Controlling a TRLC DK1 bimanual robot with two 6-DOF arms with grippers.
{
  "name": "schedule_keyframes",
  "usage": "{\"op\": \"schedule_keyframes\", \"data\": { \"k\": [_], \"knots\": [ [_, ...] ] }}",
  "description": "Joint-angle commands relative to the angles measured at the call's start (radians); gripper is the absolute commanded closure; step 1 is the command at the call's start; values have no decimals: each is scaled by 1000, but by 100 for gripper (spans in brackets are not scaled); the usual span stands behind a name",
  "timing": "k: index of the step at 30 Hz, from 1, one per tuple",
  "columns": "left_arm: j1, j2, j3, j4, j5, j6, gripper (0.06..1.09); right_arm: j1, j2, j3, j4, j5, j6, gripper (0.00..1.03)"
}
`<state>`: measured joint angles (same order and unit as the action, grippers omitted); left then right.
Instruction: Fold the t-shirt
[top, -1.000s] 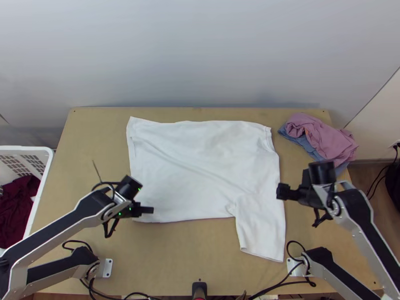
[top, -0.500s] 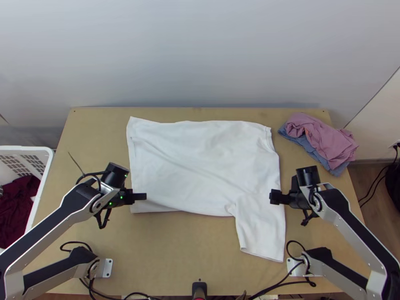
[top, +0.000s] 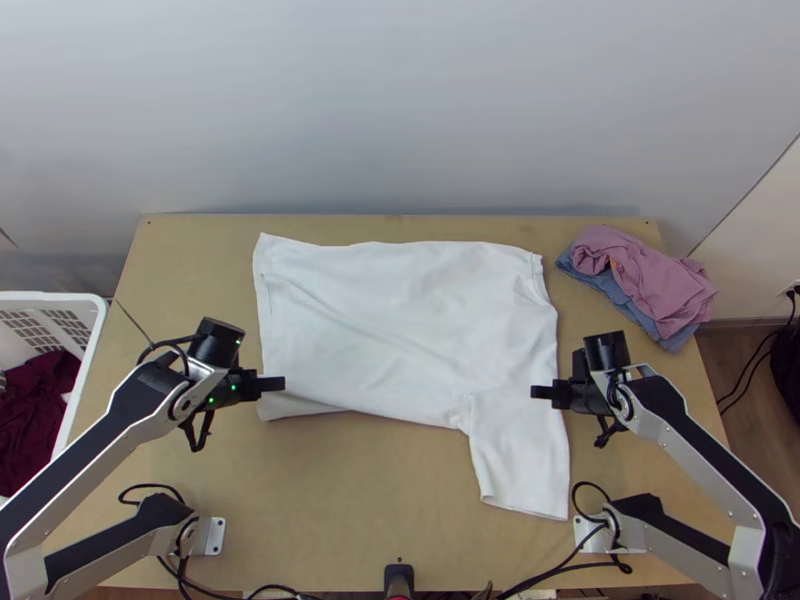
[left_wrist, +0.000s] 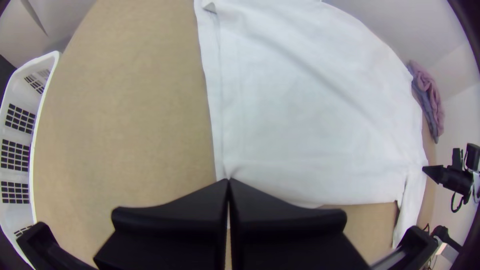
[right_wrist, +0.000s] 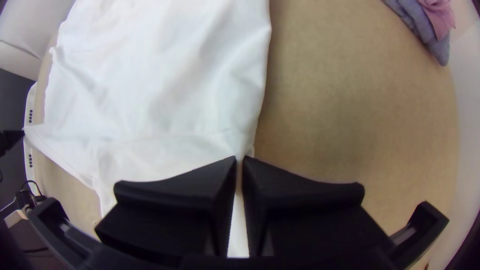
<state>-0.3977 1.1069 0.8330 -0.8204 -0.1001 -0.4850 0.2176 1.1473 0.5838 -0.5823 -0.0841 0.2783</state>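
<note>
Basket (top: 92, 350) with dark red cloth (top: 35, 410) left of worktop (top: 330, 500). Left hand (top: 273, 384) pinching left edge of the t-shirt (top: 410, 320), spread mid-worktop, one flap toward near side. Right hand (top: 541, 392) pinching its right edge, pink and blue clothes (top: 645, 280) heaped beyond.

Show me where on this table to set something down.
Two patches look bare: the near middle of the table, between the arms' bases; and the far left, between the white laundry basket and the white t-shirt. Crowded: the right side, with the right gripper and the pink and blue clothes.
</note>
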Motion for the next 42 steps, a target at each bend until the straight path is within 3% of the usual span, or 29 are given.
{"op": "schedule_keyframes", "data": {
  "k": [1, 8, 15, 21, 27, 34, 42],
  "knots": [
    [22, -9, 48, -11, -7, 3, 105, -7, -86, 16, 16, 0, -21, 99],
    [122, -28, 253, -45, -52, 14, 105, -27, -205, 220, -86, 3, -25, 100],
    [180, -22, 509, -66, -92, 49, 105, -55, -152, 608, -215, 10, -28, 100],
    [186, -10, 746, -74, -178, 72, 105, -49, -84, 909, -307, 32, -21, 100],
    [189, 1, 965, -33, -270, 146, 105, -41, -47, 1140, -370, 90, -22, 100],
    [197, 11, 1161, 61, -299, 250, 105, -34, 0, 1412, -404, 191, -80, 100],
    [197, -24, 1276, 179, -299, 345, 105, -34, 0, 1587, -406, 277, -171, 100]
  ]
}}
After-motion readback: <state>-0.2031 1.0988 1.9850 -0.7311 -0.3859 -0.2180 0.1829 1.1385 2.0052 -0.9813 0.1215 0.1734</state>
